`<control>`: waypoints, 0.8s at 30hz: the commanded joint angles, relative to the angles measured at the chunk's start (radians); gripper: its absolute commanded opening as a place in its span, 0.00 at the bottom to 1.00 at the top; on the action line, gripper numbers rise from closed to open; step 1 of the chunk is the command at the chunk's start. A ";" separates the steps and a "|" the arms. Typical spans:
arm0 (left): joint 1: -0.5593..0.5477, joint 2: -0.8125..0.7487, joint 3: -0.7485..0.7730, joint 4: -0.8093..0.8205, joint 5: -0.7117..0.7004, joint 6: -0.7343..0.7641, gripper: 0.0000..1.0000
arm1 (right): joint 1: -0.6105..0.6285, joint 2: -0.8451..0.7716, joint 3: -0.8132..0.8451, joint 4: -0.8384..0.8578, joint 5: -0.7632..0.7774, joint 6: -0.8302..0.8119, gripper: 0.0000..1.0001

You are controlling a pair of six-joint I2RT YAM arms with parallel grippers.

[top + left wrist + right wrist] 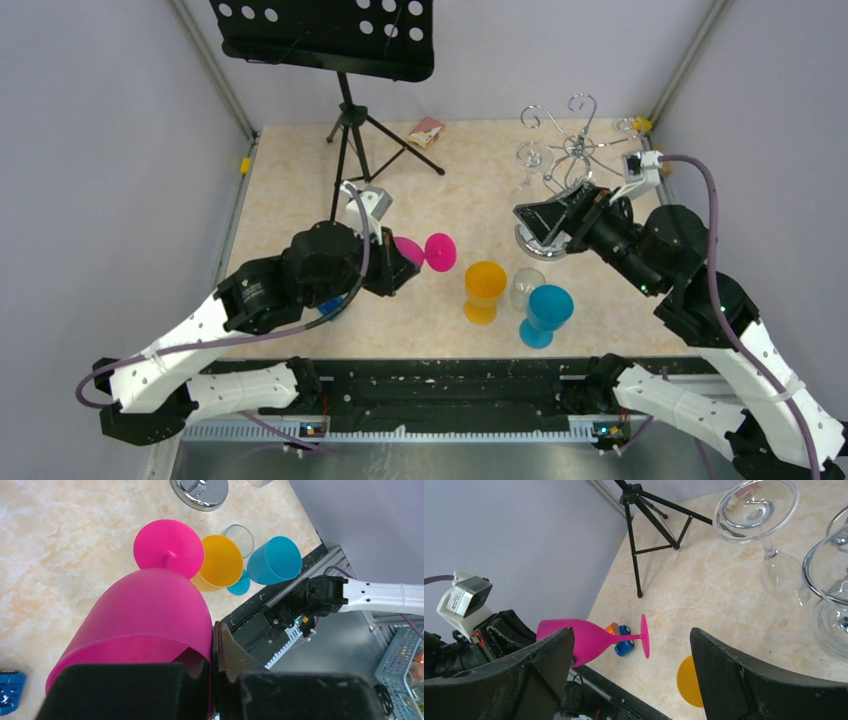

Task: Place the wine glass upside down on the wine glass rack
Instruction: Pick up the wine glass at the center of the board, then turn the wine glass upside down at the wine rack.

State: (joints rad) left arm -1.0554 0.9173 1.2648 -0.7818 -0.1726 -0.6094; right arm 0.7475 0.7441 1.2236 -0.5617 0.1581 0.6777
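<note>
Marbled beige tabletop [290, 200] sits between plain grey walls, with one black music stand [330, 35] at the back and one small card [427, 130] lying near its feet. One chrome rack [578, 150] stands at the back right; in the right wrist view two clear glasses seem to hang from it upside down, the nearer one [769, 555] with its foot uppermost. Four more glasses are in front of it. Three stand close together near the front edge: one orange glass [485, 290], one blue glass [548, 310], and one clear glass [525, 285] between and just behind them. The fourth, the pink glass [150, 610], is off the table, lying sideways in the air with its foot pointing right, left of the orange one and well apart from the rack. The left gripper [395, 262] is clamped on the rim of its bowl. The right gripper [545, 222] hovers beside the rack's stem, over its round base, jaws spread wide with nothing between them. One small blue object [624, 642] lies on the table under the left arm.
</note>
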 commanded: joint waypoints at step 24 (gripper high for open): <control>0.001 -0.046 0.036 0.273 0.154 0.002 0.00 | -0.009 0.263 0.018 0.002 -0.233 -0.010 0.63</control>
State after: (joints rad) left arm -1.0554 0.9047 1.2694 -0.6182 -0.0586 -0.6033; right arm 0.7475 0.9905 1.2266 -0.6052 -0.0414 0.6727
